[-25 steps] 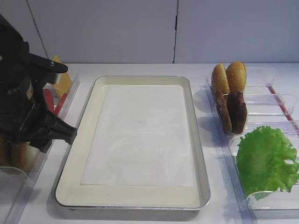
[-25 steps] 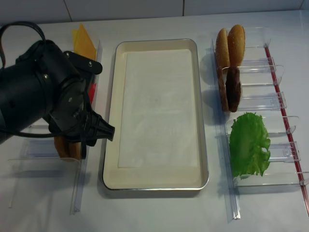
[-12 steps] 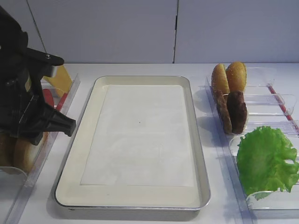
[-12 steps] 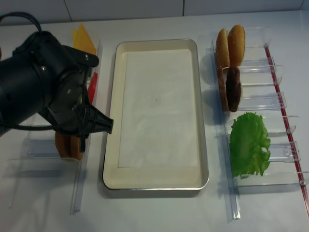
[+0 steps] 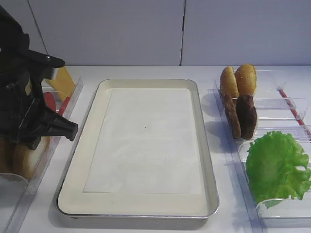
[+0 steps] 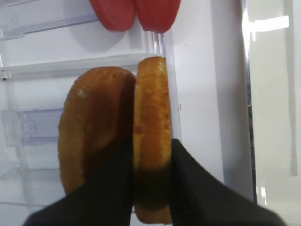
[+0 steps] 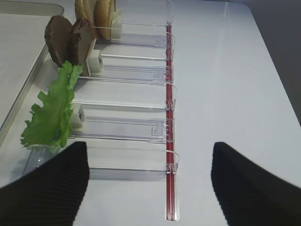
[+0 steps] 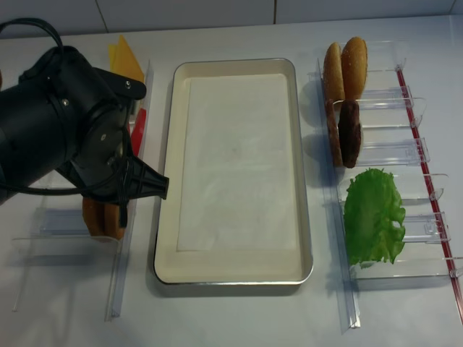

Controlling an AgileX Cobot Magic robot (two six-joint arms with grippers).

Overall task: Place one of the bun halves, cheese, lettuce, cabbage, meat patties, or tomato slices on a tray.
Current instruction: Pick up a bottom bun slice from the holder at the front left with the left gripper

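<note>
In the left wrist view my left gripper (image 6: 151,146) is shut on the flat bun half (image 6: 150,103), which stands on edge in a clear holder beside a domed brown bun half (image 6: 94,127). Two tomato slices (image 6: 134,14) stand just beyond them. From above, the black left arm (image 5: 19,107) hides the jaws, with the buns (image 8: 101,217) showing under it. The silver tray (image 5: 87,145) with its white liner lies in the middle. Cheese (image 5: 63,80) is at the far left; meat patties (image 5: 243,116) and lettuce (image 5: 274,165) are on the right. My right gripper (image 7: 150,179) hangs open, holding nothing.
Clear plastic holders (image 8: 391,152) run down both sides of the tray. Two glossy golden bun halves (image 5: 238,80) stand in the far right holder. A red strip (image 7: 169,94) borders the right holders. A white wall closes the back of the table.
My left jaws have closed onto the flat bun half. The left arm shifted slightly left over the holder. The right side is unchanged.
</note>
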